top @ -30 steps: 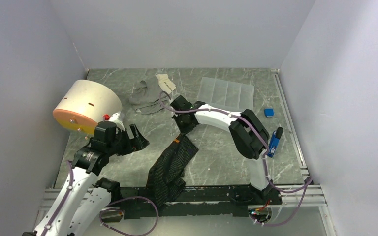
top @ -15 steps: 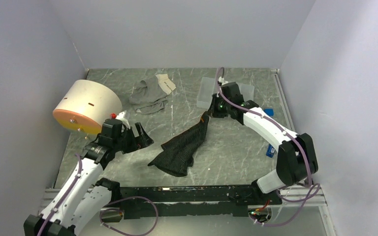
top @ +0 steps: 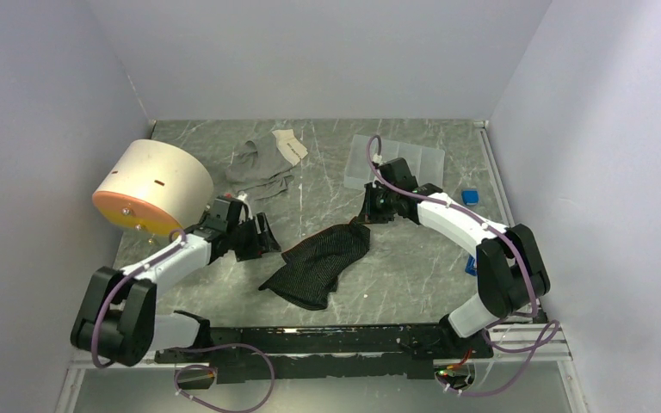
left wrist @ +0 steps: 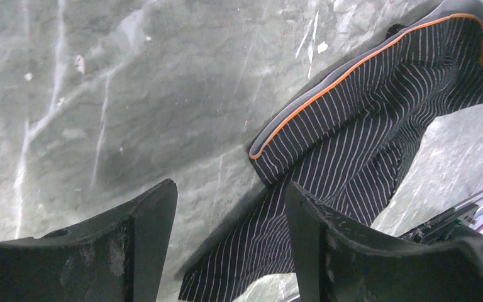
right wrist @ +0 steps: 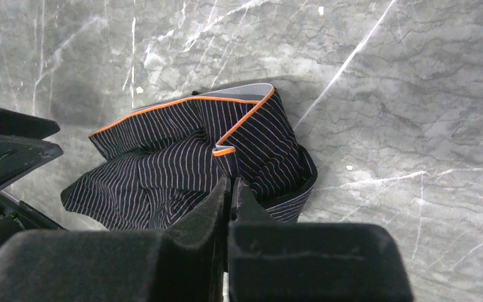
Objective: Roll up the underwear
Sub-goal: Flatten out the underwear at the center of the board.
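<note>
The underwear [top: 323, 258] is dark with thin pale stripes and an orange-edged waistband, and it lies crumpled in the middle of the table. My right gripper [top: 367, 211] is shut on its upper right end. In the right wrist view the fingertips [right wrist: 231, 182] are pressed together on the underwear [right wrist: 163, 157] just below the orange band. My left gripper [top: 262, 238] is low at the cloth's left edge and open. In the left wrist view the underwear [left wrist: 365, 126] runs between and past the left gripper's [left wrist: 229, 207] two fingers.
A grey garment [top: 258, 168] with a beige tag lies at the back. A clear plastic tray [top: 396, 159] lies behind the right arm. A cream drum with an orange rim [top: 151, 185] stands at the left. A small blue block [top: 471, 197] is at the right. A black rail [top: 336, 340] runs along the near edge.
The right gripper shut on the underwear and pulled it off the near rail to the table's middle. The left arm swung in low to the cloth's left edge, and its jaws narrowed.
</note>
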`<state>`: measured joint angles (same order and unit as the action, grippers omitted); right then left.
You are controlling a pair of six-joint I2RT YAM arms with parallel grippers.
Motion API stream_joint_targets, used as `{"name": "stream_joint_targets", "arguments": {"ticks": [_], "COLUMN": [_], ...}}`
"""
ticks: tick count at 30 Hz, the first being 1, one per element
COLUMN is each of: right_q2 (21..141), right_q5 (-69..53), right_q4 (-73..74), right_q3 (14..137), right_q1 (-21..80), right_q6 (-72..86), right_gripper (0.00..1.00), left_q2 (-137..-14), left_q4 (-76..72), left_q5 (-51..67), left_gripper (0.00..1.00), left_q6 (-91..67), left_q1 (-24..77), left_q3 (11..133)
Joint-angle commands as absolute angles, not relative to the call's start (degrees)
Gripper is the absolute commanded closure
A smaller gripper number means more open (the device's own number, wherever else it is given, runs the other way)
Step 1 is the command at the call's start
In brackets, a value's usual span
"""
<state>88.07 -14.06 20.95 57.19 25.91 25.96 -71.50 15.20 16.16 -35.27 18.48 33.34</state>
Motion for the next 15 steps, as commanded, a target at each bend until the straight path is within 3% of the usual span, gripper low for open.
{"name": "stream_joint_targets", "arguments": {"ticks": [1, 12, 15], "right_q2": [87.19, 87.99, 88.04], "right_q5": [-14.94, -16.87, -17.23], "right_q4": [20.21, 20.11, 20.58], "right_q3": [59.49, 60.77, 61.47], "right_q1": [25.84, 25.84, 25.84], "right_q6": [25.40, 25.47, 25.29], "right_gripper": [1.00, 1.00, 1.00], "left_q2": [-74.86, -83.34, -84.08], "left_q4": [8.03, 3.22, 0.52], "left_q5": [18.25, 16.81, 17.86], "left_gripper": [0.32, 0.51, 0.62], "left_q6": [-33.57, -35.75, -36.77], "left_q1": [19.85, 25.82, 26.62], "left_q3": [34.93, 35.07, 33.75]}}
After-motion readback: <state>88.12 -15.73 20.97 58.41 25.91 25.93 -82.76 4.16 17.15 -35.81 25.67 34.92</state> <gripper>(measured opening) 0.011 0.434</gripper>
